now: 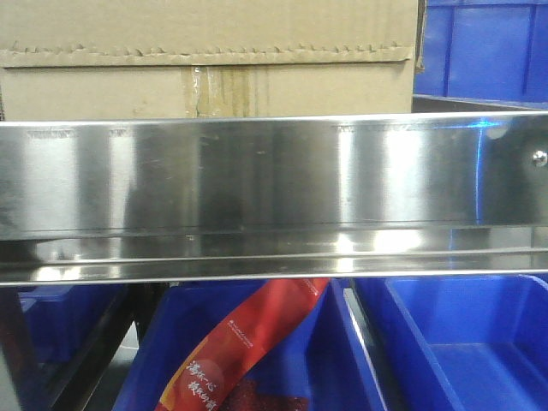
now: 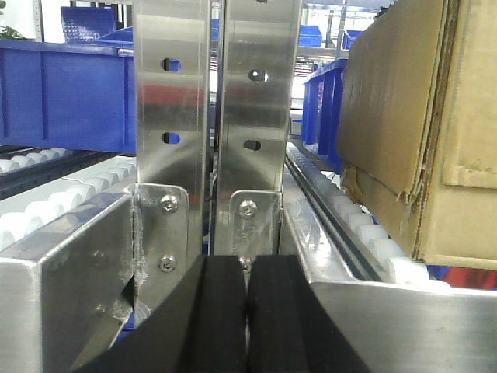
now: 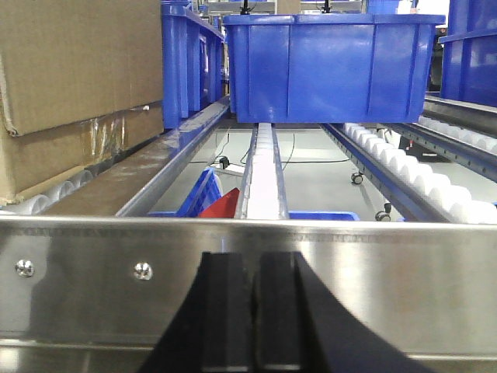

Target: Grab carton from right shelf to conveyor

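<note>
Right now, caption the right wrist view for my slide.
Shut right gripper facing the right shelf rail; carton on rollers at left, blue bin ahead.

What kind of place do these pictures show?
Probably a warehouse or order-picking area. A stainless-steel flow rack with white roller tracks holds blue plastic bins and a large cardboard carton, which is typical of goods storage.

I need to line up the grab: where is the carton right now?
In the front view the carton sits upper left on the right shelf, behind its steel front rail, with a blue bin to its right.
</note>
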`<state>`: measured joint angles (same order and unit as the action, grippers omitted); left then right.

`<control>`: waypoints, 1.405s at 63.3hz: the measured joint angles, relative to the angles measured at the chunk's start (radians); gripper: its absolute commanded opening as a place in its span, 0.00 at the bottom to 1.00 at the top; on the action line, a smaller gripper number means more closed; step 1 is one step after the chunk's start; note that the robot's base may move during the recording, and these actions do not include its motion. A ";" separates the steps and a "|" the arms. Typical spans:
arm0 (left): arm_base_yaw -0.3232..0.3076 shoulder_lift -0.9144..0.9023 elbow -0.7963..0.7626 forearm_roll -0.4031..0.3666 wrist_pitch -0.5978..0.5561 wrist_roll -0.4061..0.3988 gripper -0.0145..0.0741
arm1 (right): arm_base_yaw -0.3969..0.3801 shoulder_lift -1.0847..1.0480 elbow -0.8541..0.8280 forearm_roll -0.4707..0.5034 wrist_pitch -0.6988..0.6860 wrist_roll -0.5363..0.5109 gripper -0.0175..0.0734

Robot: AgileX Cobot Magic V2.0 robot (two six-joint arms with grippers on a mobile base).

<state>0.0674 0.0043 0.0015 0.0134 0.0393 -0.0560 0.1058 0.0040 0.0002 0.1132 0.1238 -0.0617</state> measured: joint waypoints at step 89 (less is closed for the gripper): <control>0.000 0.113 -0.416 -0.003 0.212 0.000 0.60 | 0.000 0.018 -0.342 0.140 0.099 0.000 0.73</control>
<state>0.0674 0.1178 -0.4148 0.0106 0.2510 -0.0560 0.1058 0.0218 -0.3413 0.2534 0.2226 -0.0617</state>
